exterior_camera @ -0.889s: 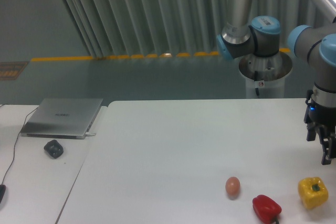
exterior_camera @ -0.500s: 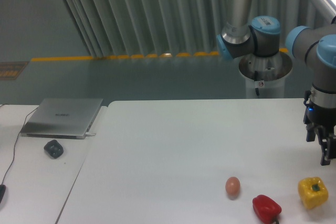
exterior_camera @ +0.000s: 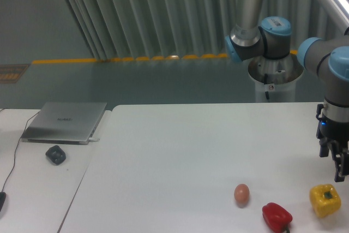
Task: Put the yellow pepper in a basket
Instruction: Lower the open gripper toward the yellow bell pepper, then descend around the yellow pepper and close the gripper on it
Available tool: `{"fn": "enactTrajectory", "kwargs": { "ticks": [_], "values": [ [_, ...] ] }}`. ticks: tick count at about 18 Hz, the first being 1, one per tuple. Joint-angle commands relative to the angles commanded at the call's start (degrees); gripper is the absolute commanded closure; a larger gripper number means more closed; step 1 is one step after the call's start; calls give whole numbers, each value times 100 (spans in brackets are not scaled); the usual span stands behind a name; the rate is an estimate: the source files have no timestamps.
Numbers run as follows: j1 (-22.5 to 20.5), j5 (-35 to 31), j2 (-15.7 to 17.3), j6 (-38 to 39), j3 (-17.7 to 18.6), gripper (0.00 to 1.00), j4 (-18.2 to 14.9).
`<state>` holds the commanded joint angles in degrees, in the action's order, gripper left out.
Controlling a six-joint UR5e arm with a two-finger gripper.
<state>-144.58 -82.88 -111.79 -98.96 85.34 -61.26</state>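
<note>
The blocky bright-yellow bell pepper with a small green stem [exterior_camera: 325, 200] sits near the front right corner of the white table [exterior_camera: 180, 151], upright and untouched. Just beside it along the front edge lies a glossy red pepper [exterior_camera: 277, 216], and a little farther toward the middle a pale brown egg [exterior_camera: 241, 193]; the 3 stand apart from one another. The dark two-finger gripper [exterior_camera: 341, 174] of the grey and blue arm hangs at the right edge of the table, above and slightly behind the yellow pepper, with nothing between its fingers; it is partly cut off by the frame, so I cannot tell how far the jaws stand apart. The step in hand looks like the approach before the grasp. The next move probably calls for bringing the fingers down around the pepper's body, clear of the red pepper. No basket is in view, so where the pepper must go cannot be judged here. On the adjoining table at the left rest a closed silver laptop [exterior_camera: 65, 122] and a small dark object [exterior_camera: 55, 154].
</note>
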Motion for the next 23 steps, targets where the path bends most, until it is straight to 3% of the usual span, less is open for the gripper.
{"fn": "enactTrajectory", "kwargs": {
  "ticks": [9, 23],
  "values": [
    [61, -149, -325, 70, -272, 0, 35],
    [220, -176, -624, 334, -334, 0, 272]
  ]
}}
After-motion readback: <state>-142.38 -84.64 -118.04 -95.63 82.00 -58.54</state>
